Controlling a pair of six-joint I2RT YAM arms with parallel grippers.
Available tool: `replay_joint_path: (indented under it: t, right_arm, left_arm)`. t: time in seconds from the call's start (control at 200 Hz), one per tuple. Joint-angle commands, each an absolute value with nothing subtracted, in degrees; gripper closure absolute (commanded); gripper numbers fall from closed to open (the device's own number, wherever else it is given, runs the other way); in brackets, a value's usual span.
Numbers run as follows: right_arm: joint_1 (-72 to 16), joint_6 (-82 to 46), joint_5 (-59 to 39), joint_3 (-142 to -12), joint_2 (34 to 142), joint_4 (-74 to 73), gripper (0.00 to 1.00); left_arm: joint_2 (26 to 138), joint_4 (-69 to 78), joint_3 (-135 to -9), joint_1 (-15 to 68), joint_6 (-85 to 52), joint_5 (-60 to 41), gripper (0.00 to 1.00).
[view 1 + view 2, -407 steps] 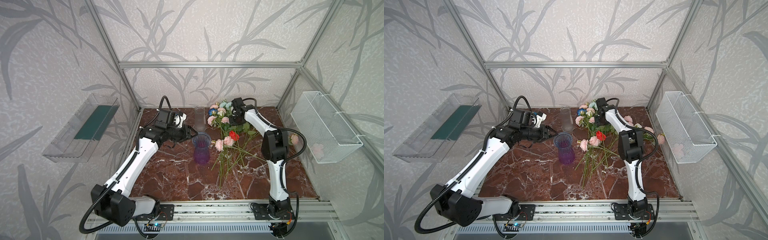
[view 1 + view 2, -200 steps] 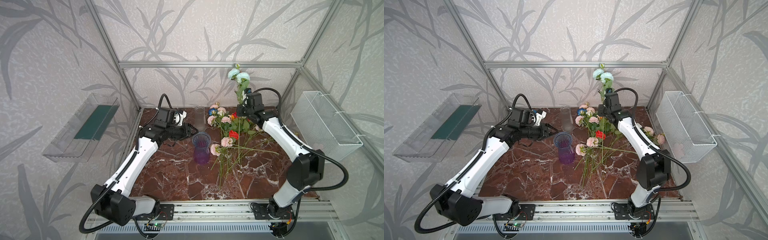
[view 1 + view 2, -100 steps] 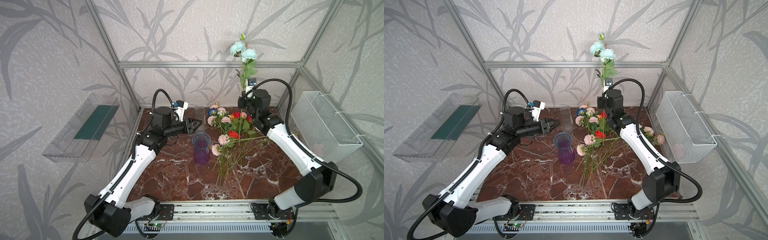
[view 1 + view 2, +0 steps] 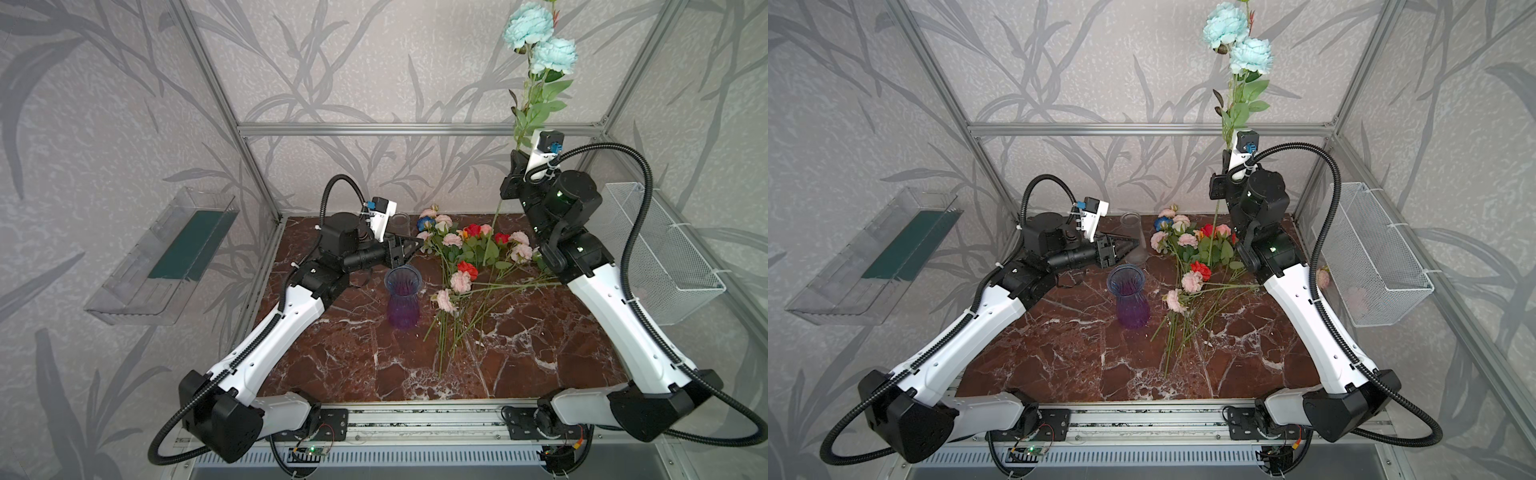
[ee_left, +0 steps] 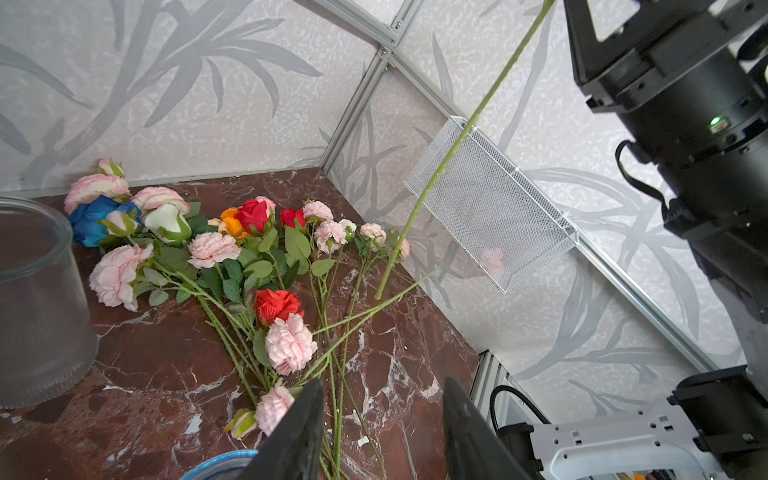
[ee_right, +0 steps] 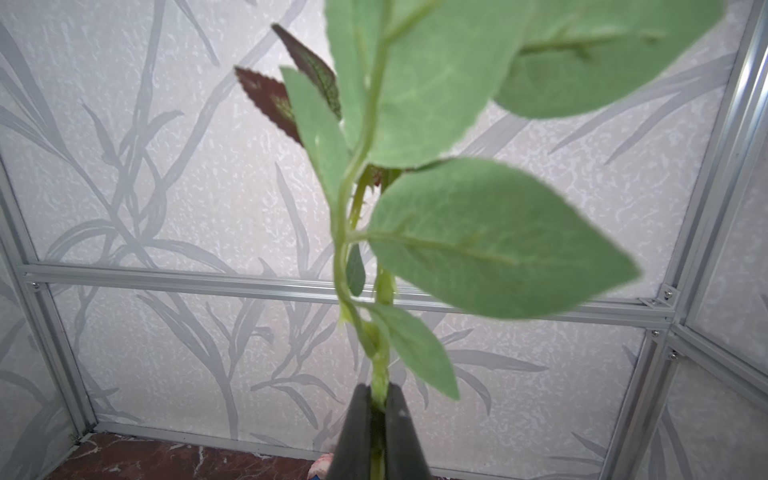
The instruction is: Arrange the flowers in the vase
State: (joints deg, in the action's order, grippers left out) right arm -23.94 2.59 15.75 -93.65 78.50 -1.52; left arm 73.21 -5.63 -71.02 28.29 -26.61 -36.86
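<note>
**A:** Right gripper (image 6: pixel 377 399), what's it doing?

**B:** Clamped on 1 teal peony stem (image 4: pixel 534 109), held upright and high at 1 o'clock from the purple vase (image 4: pixel 402 305). Left gripper (image 5: pixel 382 384) gapes, holding nothing, by the rim.

**A:** Anything in the vase?

**B:** Looks empty, as does the glass jar (image 4: pixel 1133 243) at 12 o'clock. Other flowers (image 4: pixel 461 266) lie on the marble table (image 4: pixel 374 365) at 2 o'clock. The wire basket (image 4: pixel 1370 249) holds 1 pink bloom (image 4: pixel 1357 297).
</note>
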Motion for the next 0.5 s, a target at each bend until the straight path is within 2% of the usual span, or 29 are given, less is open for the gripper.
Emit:
replay_joint_path:
  t: [0.0, 0.235, 0.32, 0.495]
  right_arm:
    - [-23.9, 1.1, 13.9, -99.2, 80.3, -0.5, 1.0]
    - [-29.1, -4.8, 7.9, -95.7, 77.2, 1.7, 1.0]
    - [-31.2, -6.6, 5.7, -95.9, 75.7, 3.5, 1.0]
    - [-34.0, -8.9, 1.9, -97.8, 73.9, 6.4, 1.0]
  left_arm:
    - [74.2, -2.3, -74.6, 30.1, -24.0, -36.1, 0.5]
    - [78.0, 2.7, -79.9, 32.8, -20.1, -37.1, 0.42]
    - [79.0, 5.9, -80.9, 33.8, -19.2, -37.1, 0.34]
    - [81.9, 6.3, -84.9, 35.4, -16.9, -37.8, 0.29]
